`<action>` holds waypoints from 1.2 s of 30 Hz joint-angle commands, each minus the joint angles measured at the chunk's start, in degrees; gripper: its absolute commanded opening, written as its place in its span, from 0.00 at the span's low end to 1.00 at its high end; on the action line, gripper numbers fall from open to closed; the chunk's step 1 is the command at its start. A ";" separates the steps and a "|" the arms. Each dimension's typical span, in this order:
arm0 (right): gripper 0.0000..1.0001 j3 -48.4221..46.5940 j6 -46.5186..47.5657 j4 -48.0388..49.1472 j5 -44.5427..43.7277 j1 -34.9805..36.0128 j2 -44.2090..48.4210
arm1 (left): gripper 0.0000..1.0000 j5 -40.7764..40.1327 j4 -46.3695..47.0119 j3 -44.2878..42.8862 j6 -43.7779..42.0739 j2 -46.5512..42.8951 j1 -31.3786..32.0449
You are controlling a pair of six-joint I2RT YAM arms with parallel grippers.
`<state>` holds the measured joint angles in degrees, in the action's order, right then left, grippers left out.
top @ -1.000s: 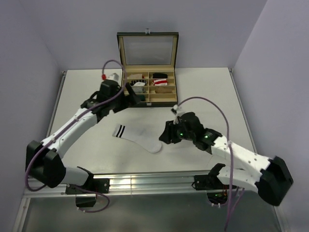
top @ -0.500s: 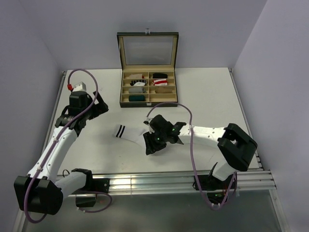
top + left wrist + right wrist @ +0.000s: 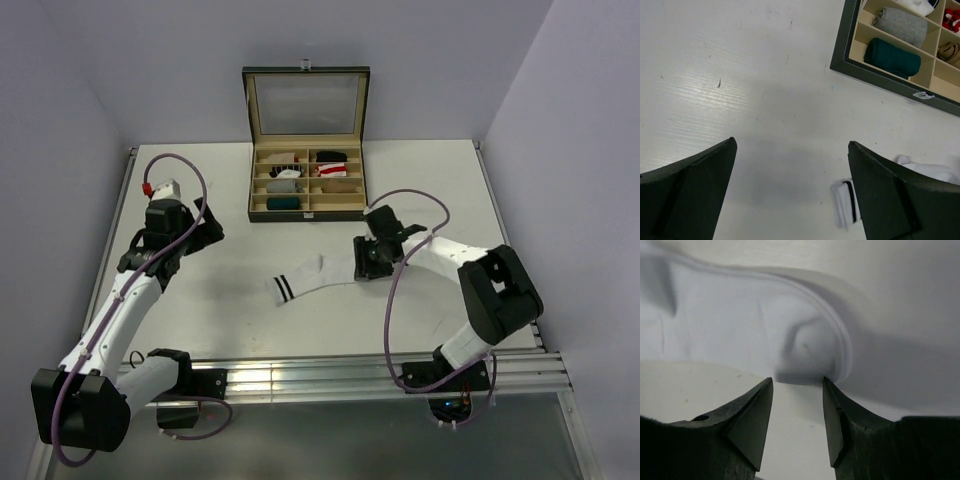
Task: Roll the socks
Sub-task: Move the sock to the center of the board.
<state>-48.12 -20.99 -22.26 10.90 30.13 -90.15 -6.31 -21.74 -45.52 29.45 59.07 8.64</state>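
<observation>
Top view: sock (image 3: 313, 275) flat on surface (image 3: 200, 300), 6 o'clock of box (image 3: 305, 214). Right wrist alone shows right hand (image 3: 797, 378) half-spread at toe, pinch unclear. Left hand (image 3: 791, 141) spread wide.

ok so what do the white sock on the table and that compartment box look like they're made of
white sock: soft knit fabric, matte, likely cotton or a blend; it creases and lies limp in the right wrist view.
box: probably wood or stiff board, with tan matte dividers inside a dark frame and straight hard edges. Its lid seems to hold a clear pane, glass or plastic, can't tell which.
</observation>
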 commanded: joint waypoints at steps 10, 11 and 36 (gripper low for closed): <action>0.52 -3.39 -2.20 8.98 -4.65 3.24 9.12 | 1.00 0.68 3.10 0.08 -1.50 -1.50 -0.47; 0.52 -3.56 -2.82 9.77 -4.83 4.49 8.33 | 1.00 0.85 3.02 0.08 -1.33 -1.59 -0.56; 0.55 -15.68 13.41 4.42 -7.92 1.95 -15.14 | 1.00 0.68 3.02 0.52 -1.50 -2.20 -0.82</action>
<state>-60.55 -14.15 -13.80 4.71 32.25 -102.78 -5.89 -20.40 -45.19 29.12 58.19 8.05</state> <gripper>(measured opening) 0.549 0.995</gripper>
